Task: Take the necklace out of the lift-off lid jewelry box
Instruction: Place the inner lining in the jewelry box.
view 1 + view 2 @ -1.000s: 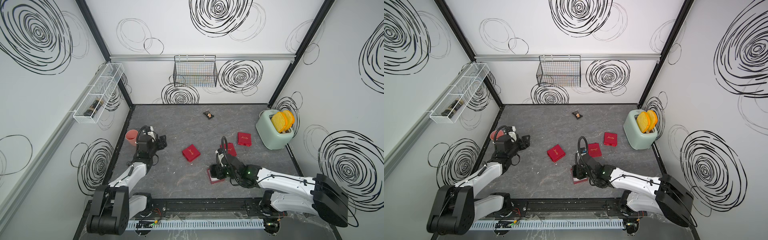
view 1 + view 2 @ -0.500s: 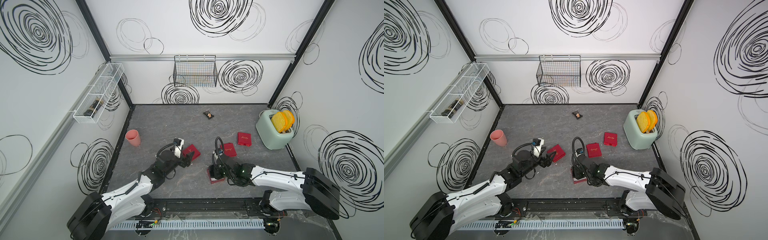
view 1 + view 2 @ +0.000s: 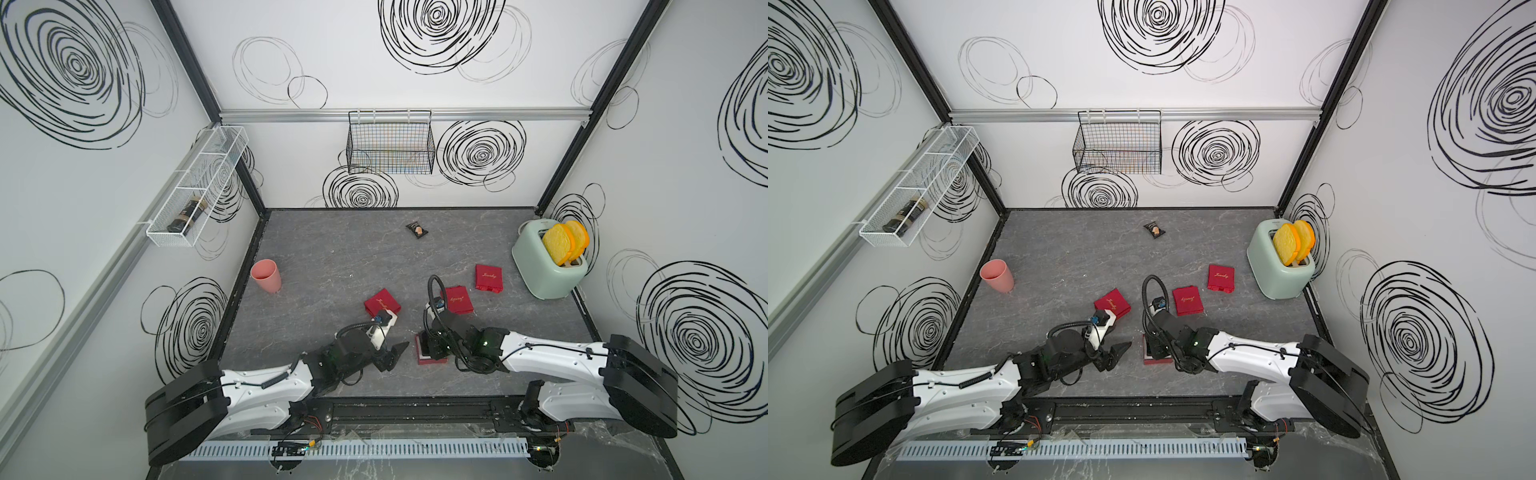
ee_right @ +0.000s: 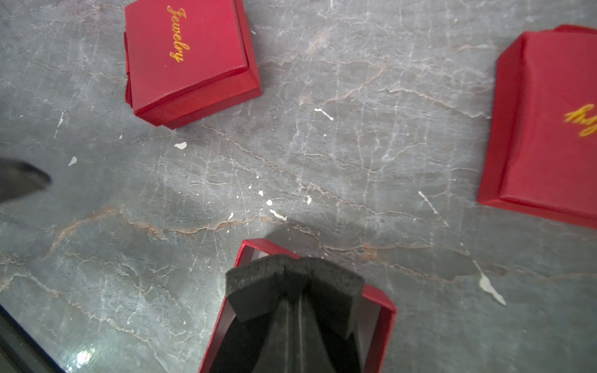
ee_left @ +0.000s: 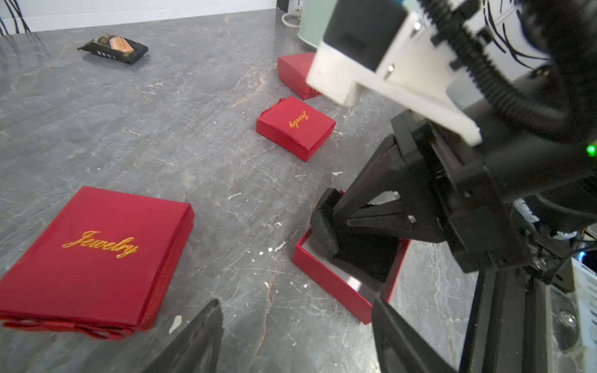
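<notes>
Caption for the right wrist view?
Shut right gripper inside lidless red box; two closed Jewelry boxes apart on the grey table.

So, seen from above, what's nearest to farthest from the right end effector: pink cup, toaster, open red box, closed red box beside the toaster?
1. Open red box: the right end effector dips into it.
2. Closed red box: farther back, to the right.
3. Toaster: farther right still.
4. Pink cup: far left side, opposite.
</notes>
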`<state>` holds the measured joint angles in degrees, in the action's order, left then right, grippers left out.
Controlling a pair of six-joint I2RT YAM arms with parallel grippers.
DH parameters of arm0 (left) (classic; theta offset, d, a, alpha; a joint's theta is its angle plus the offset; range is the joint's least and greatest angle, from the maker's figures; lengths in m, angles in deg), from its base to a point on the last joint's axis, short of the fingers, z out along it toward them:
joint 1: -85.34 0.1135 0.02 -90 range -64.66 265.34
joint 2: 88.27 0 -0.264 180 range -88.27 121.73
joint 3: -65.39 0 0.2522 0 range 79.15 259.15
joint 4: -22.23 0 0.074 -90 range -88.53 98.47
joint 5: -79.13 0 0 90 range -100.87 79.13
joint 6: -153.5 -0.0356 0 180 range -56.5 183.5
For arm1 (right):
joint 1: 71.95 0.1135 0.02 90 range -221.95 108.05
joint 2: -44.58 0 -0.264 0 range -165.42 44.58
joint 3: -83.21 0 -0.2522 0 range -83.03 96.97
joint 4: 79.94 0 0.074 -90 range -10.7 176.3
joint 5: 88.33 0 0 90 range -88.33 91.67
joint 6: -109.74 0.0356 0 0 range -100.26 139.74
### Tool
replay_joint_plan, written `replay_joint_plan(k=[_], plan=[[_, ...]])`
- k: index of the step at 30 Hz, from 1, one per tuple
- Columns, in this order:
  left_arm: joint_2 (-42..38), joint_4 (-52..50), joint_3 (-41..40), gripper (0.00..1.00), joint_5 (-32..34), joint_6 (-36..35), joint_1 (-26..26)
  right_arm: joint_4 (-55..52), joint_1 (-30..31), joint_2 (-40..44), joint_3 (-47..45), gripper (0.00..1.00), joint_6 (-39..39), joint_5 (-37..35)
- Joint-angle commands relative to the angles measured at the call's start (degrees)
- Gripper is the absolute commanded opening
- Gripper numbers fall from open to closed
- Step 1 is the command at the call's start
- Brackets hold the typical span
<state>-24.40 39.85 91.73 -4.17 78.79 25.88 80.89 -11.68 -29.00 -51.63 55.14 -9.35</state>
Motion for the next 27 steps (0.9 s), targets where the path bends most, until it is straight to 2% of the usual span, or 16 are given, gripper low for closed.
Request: replay_joint_plan(k=[1, 10, 17, 22, 27], plan=[[2.78, 5.70, -0.80, 0.72, 4.37, 1.48, -3.25, 0.83, 1.22, -0.42, -0.20, 0.02, 1.62, -1.14], [9.02, 9.75, -0.57, 0.65, 9.01, 5.27, -9.02, 1.53, 1.78, -2.51, -1.20, 0.04, 3.17, -1.15], [9.87, 10.37, -0.46, 0.62, 9.82, 5.65, -9.18, -0.13, 1.87, -3.47, -2.21, 0.04, 2.81, -4.62], [10.71, 10.88, -0.74, 0.61, 9.82, 5.98, -9.11, 0.14, 1.87, -4.40, -2.57, 0.05, 2.49, -4.90], [11.41, 11.39, -1.10, 0.60, 9.56, 6.51, -9.18, -0.17, 2.02, -5.25, -2.14, 0.09, 2.29, -3.99]])
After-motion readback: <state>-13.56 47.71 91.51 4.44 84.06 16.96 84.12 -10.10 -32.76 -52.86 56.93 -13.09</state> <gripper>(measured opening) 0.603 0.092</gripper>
